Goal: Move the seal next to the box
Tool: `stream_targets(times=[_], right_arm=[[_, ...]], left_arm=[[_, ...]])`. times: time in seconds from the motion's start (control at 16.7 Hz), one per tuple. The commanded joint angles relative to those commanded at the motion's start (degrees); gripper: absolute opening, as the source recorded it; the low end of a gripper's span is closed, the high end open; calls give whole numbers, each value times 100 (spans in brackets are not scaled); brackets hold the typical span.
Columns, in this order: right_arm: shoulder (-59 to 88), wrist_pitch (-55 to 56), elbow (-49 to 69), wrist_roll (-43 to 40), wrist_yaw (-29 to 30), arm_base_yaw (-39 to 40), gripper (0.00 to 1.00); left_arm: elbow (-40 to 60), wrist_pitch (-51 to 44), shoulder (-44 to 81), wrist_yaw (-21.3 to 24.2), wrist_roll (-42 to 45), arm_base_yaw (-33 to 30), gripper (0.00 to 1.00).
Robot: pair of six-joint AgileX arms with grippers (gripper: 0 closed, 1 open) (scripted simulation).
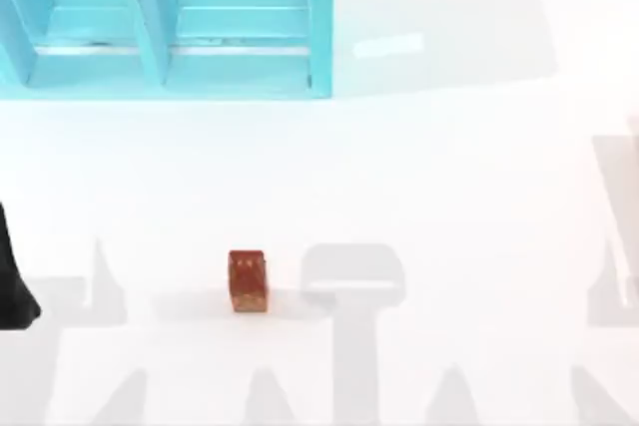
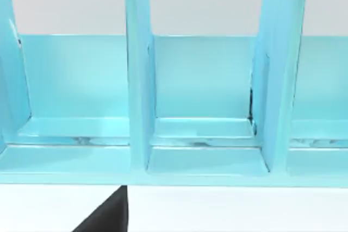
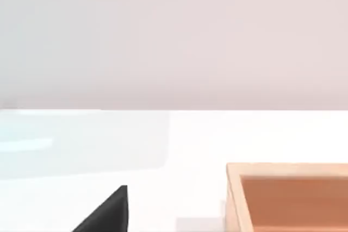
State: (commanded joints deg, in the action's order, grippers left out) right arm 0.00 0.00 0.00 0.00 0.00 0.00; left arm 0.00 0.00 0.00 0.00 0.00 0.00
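I see my left gripper (image 1: pixel 15 286) at the tabletop's (image 1: pixel 449 187) left edge; I cannot tell its state. The seal (image 1: pixel 248 281) sits alone on the tabletop, well apart from the shelf (image 1: pixel 165 22). The right wrist view shows the box (image 3: pixel 288 196).

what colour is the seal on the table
Reddish-brown with orange-yellow speckles; the seal shows best in the top view.
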Motion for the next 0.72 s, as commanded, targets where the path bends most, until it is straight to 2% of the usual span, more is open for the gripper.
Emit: stream_targets(times=[0.36,0.54,0.72], right_arm=[[525,-417,545,197,-124,329,100],[1489,-1145,1591,543,-313,878,100],[2873,-2135,3177,1014,-522,1582,100]], left_arm=[[0,0,0,0,0,0,100],[0,0,0,0,0,0,100],[0,0,0,0,0,0,100]])
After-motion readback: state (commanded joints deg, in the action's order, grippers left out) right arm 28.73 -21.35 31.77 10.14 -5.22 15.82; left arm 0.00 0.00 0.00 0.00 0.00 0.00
